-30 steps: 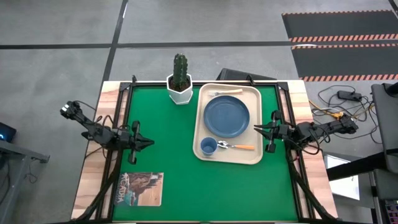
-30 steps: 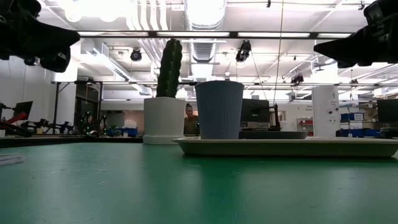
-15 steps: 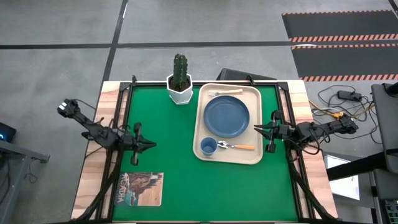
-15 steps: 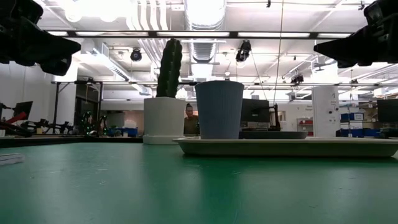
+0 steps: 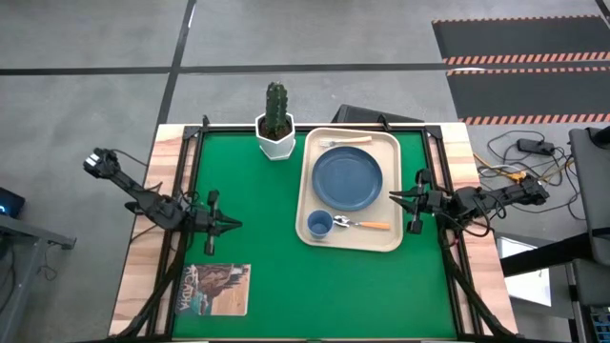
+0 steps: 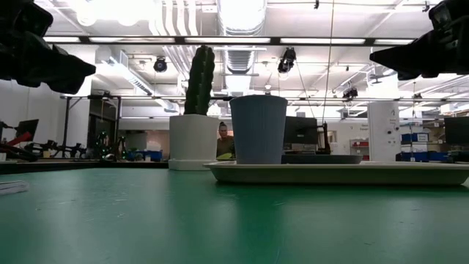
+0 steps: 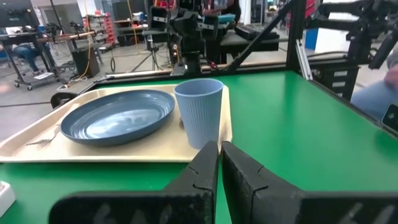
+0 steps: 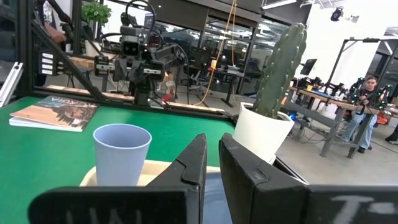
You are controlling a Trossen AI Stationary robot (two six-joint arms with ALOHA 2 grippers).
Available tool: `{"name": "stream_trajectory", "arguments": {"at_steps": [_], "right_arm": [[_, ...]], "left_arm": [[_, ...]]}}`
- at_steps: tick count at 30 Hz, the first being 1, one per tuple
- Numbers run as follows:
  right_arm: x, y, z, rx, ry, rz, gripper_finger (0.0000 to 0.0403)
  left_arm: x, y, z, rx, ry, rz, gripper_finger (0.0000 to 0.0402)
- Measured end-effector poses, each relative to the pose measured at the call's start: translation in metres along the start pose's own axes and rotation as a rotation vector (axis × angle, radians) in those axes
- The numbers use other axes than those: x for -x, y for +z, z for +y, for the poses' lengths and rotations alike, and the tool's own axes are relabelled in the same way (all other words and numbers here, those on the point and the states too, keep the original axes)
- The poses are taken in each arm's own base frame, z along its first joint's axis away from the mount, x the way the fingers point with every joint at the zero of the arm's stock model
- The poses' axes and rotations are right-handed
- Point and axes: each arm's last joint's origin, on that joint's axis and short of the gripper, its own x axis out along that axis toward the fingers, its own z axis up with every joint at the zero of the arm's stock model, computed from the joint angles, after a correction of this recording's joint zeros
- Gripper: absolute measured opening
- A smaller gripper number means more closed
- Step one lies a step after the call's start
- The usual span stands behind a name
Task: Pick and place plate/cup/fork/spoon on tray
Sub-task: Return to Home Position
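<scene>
The cream tray [image 5: 391, 152] lies on the right half of the green mat. On it are the slate-blue plate [image 5: 348, 179], the light-blue cup [image 5: 319, 224] standing at its near left corner, the fork [image 5: 345, 142] along its far edge and the spoon [image 5: 367, 225] beside the cup. My left gripper [image 5: 234, 225] is shut and empty above the mat, left of the tray, pointing at the cup [image 7: 199, 112]. My right gripper [image 5: 391, 197] is shut and empty at the tray's right edge, above it.
A cactus in a white hexagonal pot [image 5: 276, 133] stands at the far edge, left of the tray. A magazine [image 5: 215, 288] lies at the near left corner. Bare green mat [image 5: 286, 276] spreads across the middle and near side. People show in the room behind.
My left gripper has shifted a little toward the table's near edge while its arm swung; it stays shut. The tray and the things on it have not moved.
</scene>
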Motion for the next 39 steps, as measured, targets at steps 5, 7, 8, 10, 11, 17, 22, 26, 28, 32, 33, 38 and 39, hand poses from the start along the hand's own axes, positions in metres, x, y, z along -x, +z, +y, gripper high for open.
{"name": "stream_trajectory", "arguments": {"at_steps": [5,7,8,10,11,17,22,26,28,32,33,38,39], "right_arm": [[0.0,0.0,0.0,0.0,0.0,0.0,0.0033],[0.0,0.0,0.0,0.0,0.0,0.0,0.0033],[0.0,0.0,0.0,0.0,0.0,0.0,0.0033],[0.0,0.0,0.0,0.0,0.0,0.0,0.0033],[0.0,0.0,0.0,0.0,0.0,0.0,0.0033],[0.0,0.0,0.0,0.0,0.0,0.0,0.0033],[0.0,0.0,0.0,0.0,0.0,0.0,0.0033],[0.0,0.0,0.0,0.0,0.0,0.0,0.0033],[0.0,0.0,0.0,0.0,0.0,0.0,0.0033],[0.0,0.0,0.0,0.0,0.0,0.0,0.0033],[0.0,0.0,0.0,0.0,0.0,0.001,0.0033],[0.0,0.0,0.0,0.0,0.0,0.0,0.0033],[0.0,0.0,0.0,0.0,0.0,0.0,0.0033]], "left_arm": [[-0.002,-0.003,-0.001,-0.019,0.0,0.028,0.0002],[-0.002,-0.004,-0.002,-0.027,0.0,0.038,0.0002],[-0.003,-0.004,-0.002,-0.03,0.0,0.043,0.0002],[-0.003,-0.005,-0.002,-0.037,0.001,0.053,0.0002],[-0.004,-0.006,-0.002,-0.041,0.001,0.058,0.0002],[-0.005,-0.009,-0.003,-0.06,0.001,0.085,0.0002],[-0.006,-0.011,-0.004,-0.075,0.002,0.107,0.0002],[-0.007,-0.013,-0.005,-0.086,0.002,0.124,0.0002],[-0.007,-0.014,-0.005,-0.091,0.002,0.131,0.0002],[-0.008,-0.015,-0.005,-0.101,0.002,0.145,0.0002],[-0.008,-0.016,-0.006,-0.103,0.002,0.148,0.0002],[-0.009,-0.018,-0.006,-0.114,0.002,0.164,0.0002],[-0.009,-0.018,-0.006,-0.116,0.002,0.167,0.0002]]}}
